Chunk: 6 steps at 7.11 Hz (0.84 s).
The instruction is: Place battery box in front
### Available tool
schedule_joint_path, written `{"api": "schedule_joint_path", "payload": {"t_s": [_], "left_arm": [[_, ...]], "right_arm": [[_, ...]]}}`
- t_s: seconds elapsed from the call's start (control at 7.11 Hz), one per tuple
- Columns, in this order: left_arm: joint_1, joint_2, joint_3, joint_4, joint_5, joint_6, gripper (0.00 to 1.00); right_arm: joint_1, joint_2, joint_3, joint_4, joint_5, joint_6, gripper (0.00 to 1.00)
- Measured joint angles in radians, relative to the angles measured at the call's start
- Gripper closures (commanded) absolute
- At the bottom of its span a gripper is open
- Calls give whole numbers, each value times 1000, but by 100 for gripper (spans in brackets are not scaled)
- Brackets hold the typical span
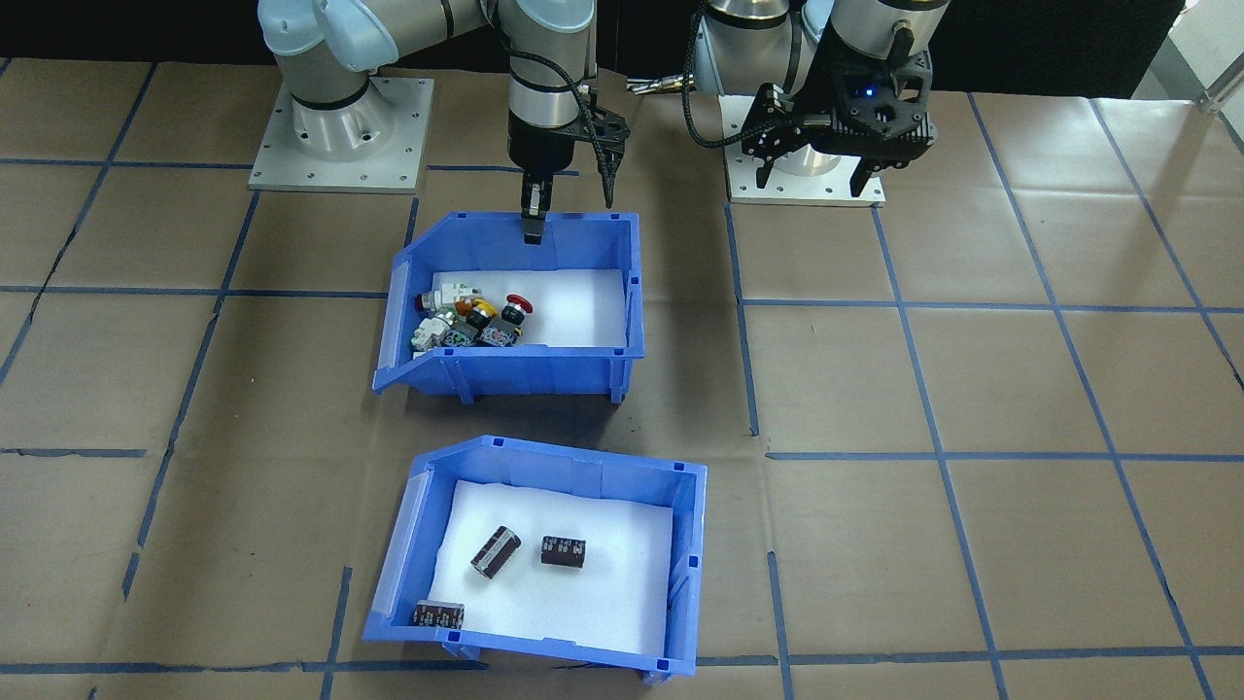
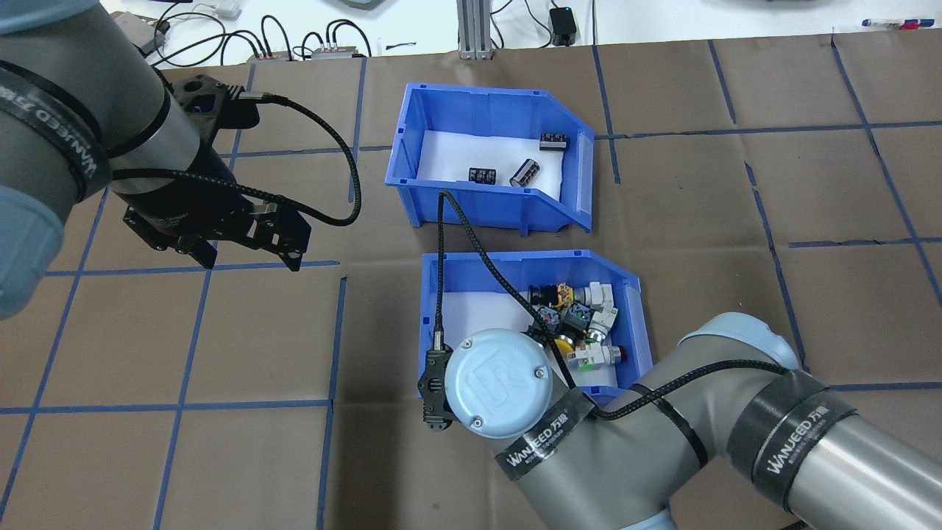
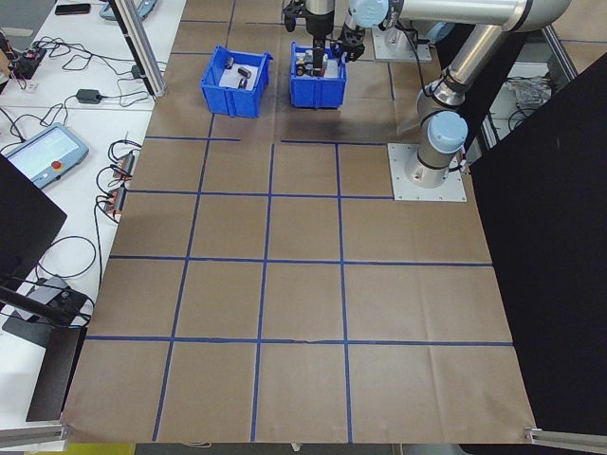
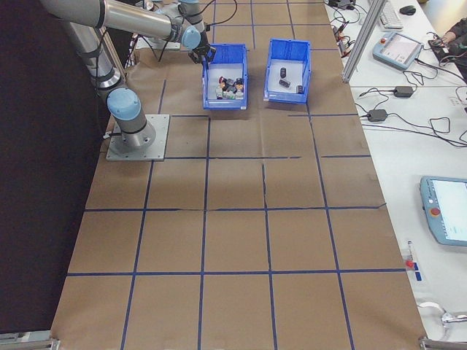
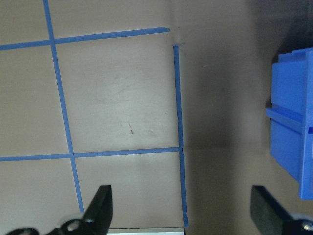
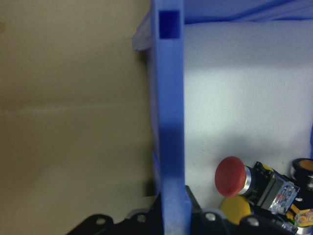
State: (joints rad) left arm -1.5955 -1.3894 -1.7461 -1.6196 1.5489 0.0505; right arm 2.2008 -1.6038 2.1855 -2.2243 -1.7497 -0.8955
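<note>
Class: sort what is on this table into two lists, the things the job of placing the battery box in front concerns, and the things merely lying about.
Job: battery box; switch bin; right claw, astride the switch bin's wall.
Lying about: left claw, open over bare table.

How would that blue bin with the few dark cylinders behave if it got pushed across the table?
The battery box looks like rigid moulded plastic, so it would probably slide as one piece without flexing. Its base is wide, so tipping seems unlikely. The three loose dark cells lie on their sides on the foam liner and may well roll or shift.
</note>
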Motion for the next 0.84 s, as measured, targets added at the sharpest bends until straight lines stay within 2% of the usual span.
{"api": "schedule_joint_path", "payload": {"t_s": [0.14,0.42,0.7,0.84], "left_arm": [[5,1,-9,0,5,2,0],[13,-5,-12,5,71,-2,0],[14,-4,-12,7,86,-20,0],[14,-4,-12,7,87,-23,0]], "right_arm": [[-1,0,1,5,-1,-4,0],[-15,-18,-7,12,-51,-64,0],[-64,-90,-25,43,-78,-96,0],[-118,-133,-41,86,-74,-97,0]]}}
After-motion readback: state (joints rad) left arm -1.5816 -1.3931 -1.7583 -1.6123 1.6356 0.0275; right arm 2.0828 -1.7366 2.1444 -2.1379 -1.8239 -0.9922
